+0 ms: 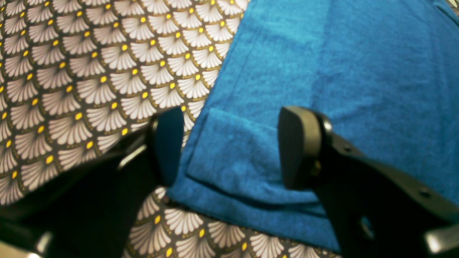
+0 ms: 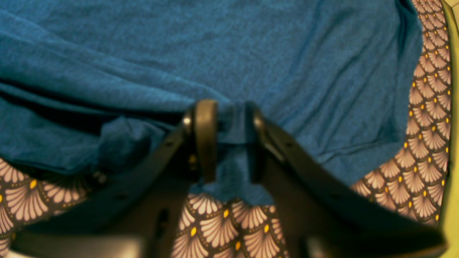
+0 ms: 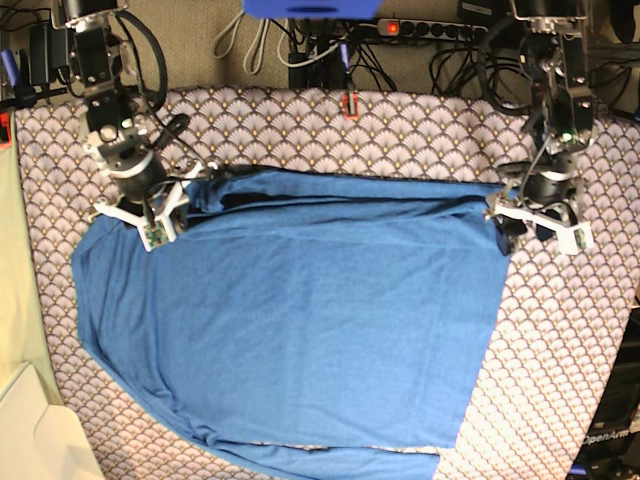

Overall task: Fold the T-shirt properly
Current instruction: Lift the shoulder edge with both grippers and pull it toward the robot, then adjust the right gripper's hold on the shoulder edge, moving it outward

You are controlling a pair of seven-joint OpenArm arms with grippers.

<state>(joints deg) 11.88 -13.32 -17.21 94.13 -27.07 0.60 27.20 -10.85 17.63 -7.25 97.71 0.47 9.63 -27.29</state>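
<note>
The blue T-shirt [image 3: 290, 330] lies spread on the patterned tablecloth [image 3: 560, 350], with its far edge folded over into a band. My left gripper [image 1: 233, 147] is open over a folded corner of the T-shirt [image 1: 358, 71]. That corner lies flat between the wide-apart fingers [image 1: 299, 147] and touches neither. In the base view this left gripper [image 3: 505, 215] is at the shirt's far right corner. My right gripper [image 2: 229, 139] has its jaws narrowly apart, with a bunched fold of the T-shirt [image 2: 233, 53] between them. It sits at the far left corner, where the base view shows the right gripper [image 3: 160, 225].
Cables and a power strip [image 3: 440, 28] run along the table's back edge, beside a small red object [image 3: 350, 103]. A cream-coloured surface [image 3: 25, 430] borders the table's left front. Bare tablecloth [image 1: 89, 71] shows on both sides of the shirt.
</note>
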